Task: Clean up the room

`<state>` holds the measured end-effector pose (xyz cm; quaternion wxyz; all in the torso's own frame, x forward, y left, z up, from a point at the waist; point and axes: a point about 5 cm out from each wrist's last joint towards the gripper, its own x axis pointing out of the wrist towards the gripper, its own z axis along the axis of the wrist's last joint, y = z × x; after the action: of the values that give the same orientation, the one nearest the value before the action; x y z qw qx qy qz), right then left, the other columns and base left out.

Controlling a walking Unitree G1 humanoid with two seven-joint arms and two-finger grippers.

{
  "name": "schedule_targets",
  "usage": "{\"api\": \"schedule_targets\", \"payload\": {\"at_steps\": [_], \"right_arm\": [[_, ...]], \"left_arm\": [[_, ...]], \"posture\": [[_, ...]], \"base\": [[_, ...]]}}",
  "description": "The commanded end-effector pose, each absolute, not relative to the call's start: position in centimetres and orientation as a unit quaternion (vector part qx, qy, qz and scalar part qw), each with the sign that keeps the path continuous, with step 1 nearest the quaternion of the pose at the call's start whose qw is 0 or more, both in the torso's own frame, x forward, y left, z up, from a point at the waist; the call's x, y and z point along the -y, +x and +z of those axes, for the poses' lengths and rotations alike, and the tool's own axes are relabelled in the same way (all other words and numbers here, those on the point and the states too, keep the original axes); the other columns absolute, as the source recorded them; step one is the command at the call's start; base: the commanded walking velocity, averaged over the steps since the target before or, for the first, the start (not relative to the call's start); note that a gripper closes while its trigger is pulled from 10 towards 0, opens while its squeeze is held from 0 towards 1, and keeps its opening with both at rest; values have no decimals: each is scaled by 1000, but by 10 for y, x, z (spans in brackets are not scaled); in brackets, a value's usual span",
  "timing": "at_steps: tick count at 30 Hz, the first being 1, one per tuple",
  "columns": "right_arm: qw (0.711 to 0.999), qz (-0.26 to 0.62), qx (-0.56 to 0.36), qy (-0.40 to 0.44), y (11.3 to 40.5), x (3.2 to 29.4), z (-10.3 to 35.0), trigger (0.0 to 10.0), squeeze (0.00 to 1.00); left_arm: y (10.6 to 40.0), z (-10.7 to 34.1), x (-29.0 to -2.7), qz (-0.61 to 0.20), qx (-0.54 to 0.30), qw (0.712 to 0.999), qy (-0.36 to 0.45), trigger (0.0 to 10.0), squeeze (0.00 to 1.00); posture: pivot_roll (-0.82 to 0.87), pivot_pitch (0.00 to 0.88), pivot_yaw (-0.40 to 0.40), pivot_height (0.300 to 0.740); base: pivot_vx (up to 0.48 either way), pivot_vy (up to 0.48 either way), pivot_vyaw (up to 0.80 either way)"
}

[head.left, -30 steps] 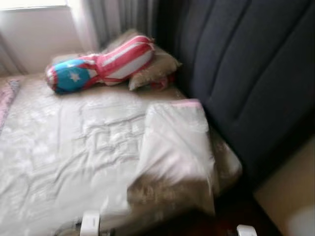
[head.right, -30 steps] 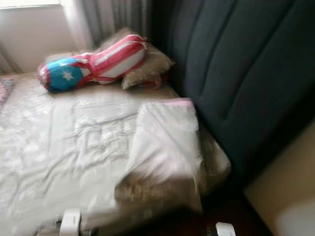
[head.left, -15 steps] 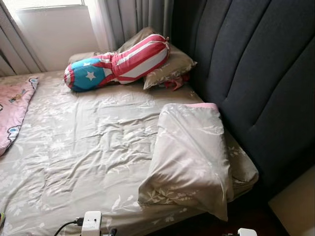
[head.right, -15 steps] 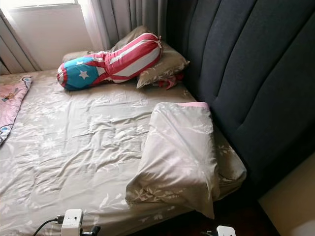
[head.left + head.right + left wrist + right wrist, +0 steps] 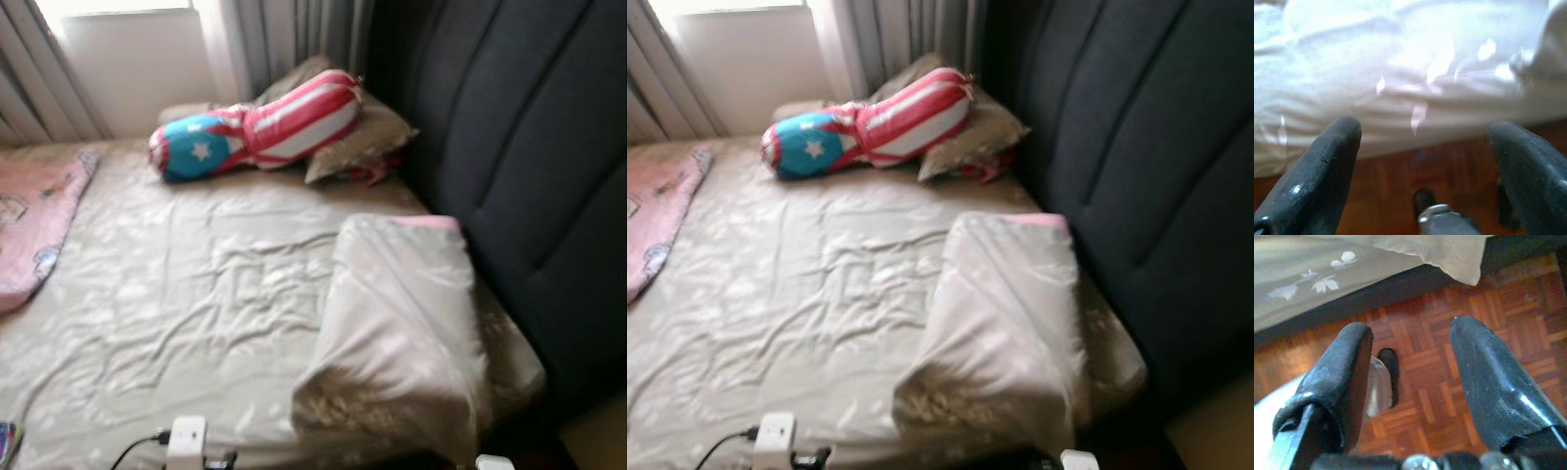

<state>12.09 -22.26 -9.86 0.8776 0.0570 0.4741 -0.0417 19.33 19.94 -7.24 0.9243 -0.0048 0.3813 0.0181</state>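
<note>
Two pillows lie at the head of a wide bed (image 5: 196, 323) against a dark padded headboard (image 5: 529, 166), seen from the robot's head cameras in a slightly blurred frame. One pillow (image 5: 402, 323), in the same pale leaf-print fabric as the sheet, lies near the bed's right edge beside the headboard, a strip of pink showing at its far end. The second pillow (image 5: 358, 137) sits in the far corner by the curtains (image 5: 284, 39), with a bolster (image 5: 257, 127) in red and white stripes and a blue, starred end resting on it. A pink blanket (image 5: 34, 220) lies along the left side of the mattress. A white box (image 5: 186, 438) with a black cable, part of the robot's left arm, shows at the near edge. The left gripper (image 5: 1425, 161) hangs low with fingers spread wide, over wood floor (image 5: 1391, 176) at the sheet's edge. The right gripper (image 5: 1410, 382), fingers also apart and holding nothing, hangs above parquet just off the bed's corner.
</note>
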Motion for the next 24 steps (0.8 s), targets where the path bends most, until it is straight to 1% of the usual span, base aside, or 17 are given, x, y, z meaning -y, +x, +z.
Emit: {"api": "schedule_targets", "payload": {"at_steps": [1,24], "right_arm": [[883,-36,-465,58,130,219,-97,10000,0],[883,-34,-465,56,129,218,-97,10000,0]], "left_arm": [[181,-77,-209,32,-399,916,0,10000,0],[180,-78,-209,32,-400,916,1,10000,0]], "posture": [[-83,0,-20,738],[-85,0,-20,738]], "base": [[0,0,0],[0,0,0]]}}
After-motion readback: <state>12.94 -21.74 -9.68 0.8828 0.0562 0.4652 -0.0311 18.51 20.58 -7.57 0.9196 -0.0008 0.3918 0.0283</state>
